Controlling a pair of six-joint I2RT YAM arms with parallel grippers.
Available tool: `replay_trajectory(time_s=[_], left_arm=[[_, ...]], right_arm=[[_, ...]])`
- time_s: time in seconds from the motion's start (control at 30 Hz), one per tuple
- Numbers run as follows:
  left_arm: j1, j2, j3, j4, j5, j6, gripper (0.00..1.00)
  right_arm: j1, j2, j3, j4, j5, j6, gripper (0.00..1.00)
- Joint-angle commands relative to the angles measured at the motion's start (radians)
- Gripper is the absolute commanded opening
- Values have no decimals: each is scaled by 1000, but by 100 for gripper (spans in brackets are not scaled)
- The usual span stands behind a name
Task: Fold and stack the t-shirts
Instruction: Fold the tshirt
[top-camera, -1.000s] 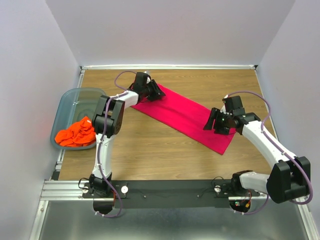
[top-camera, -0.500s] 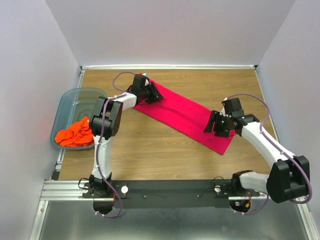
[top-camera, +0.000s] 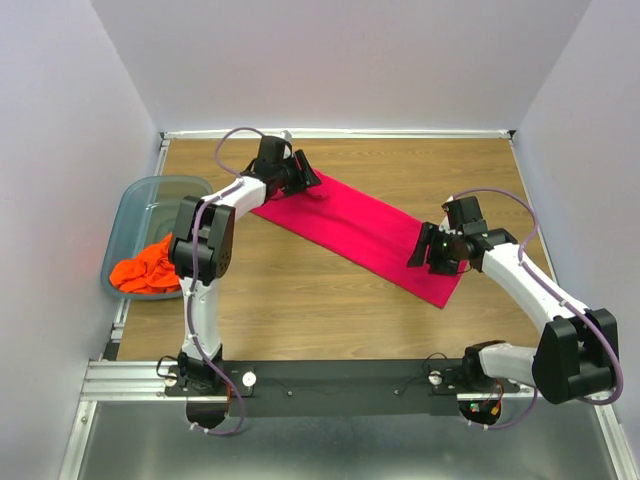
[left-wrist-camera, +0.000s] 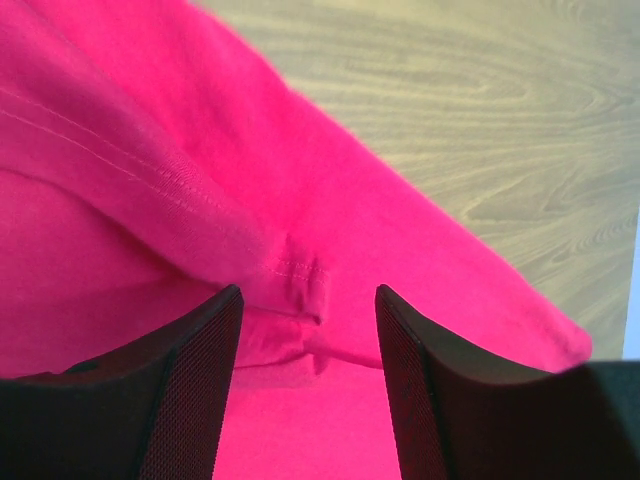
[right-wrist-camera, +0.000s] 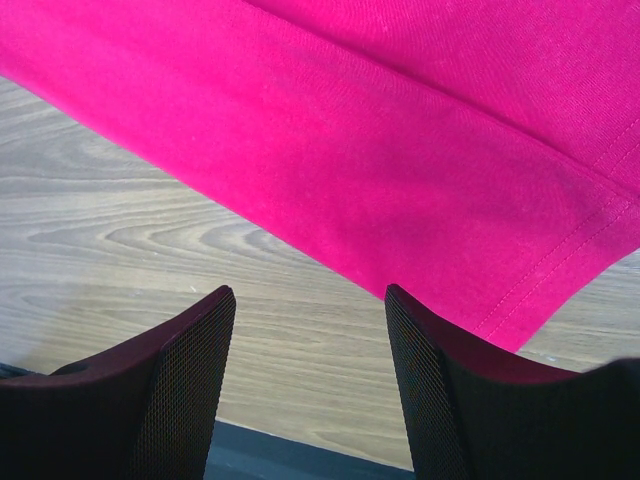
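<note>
Item, at 9 o'clock on the wooden table (top-camera: 300, 300): a translucent blue-grey bin (top-camera: 150, 198) at the left edge. Bunched in its 6 o'clock end is the orange t-shirt (top-camera: 148, 268), crumpled and unfolded.

Item, at 11 o'clock: the left gripper (top-camera: 308, 180), over the far end of the magenta-pink t-shirt (top-camera: 360, 228). Its jaws are spread wide and pinch nothing. A stitched, doubled-over hem lies below the gap. I cannot tell whether the tips touch the cloth.

Item, centre: the magenta-pink t-shirt lies flat as a long band, running diagonally from 11 o'clock to 4 o'clock.

Item, at 4 o'clock: the right gripper (right-wrist-camera: 310, 300), above the band's near edge beside its hemmed corner. Its jaws are wide apart and hold nothing, with bare wood and pink cloth under the gap.
</note>
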Motion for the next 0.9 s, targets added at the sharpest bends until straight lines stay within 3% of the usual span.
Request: replay_trajectory(time_s=[0.0, 0.17, 0.3, 0.47, 0.87], left_arm=[[5, -72, 37, -62, -71, 41, 65], [5, -169, -26, -123, -135, 58, 65], [4, -200, -108, -149, -209, 79, 57], [8, -157, -154, -153, -231, 87, 48], [16, 44, 24, -238, -275, 168, 46]], right_arm=[[6, 9, -12, 11, 11, -14, 70], [9, 32, -17, 11, 14, -31, 70], [24, 68, -11, 11, 32, -34, 66], [50, 138, -9, 11, 66, -32, 45], [171, 269, -89, -4, 170, 43, 43]])
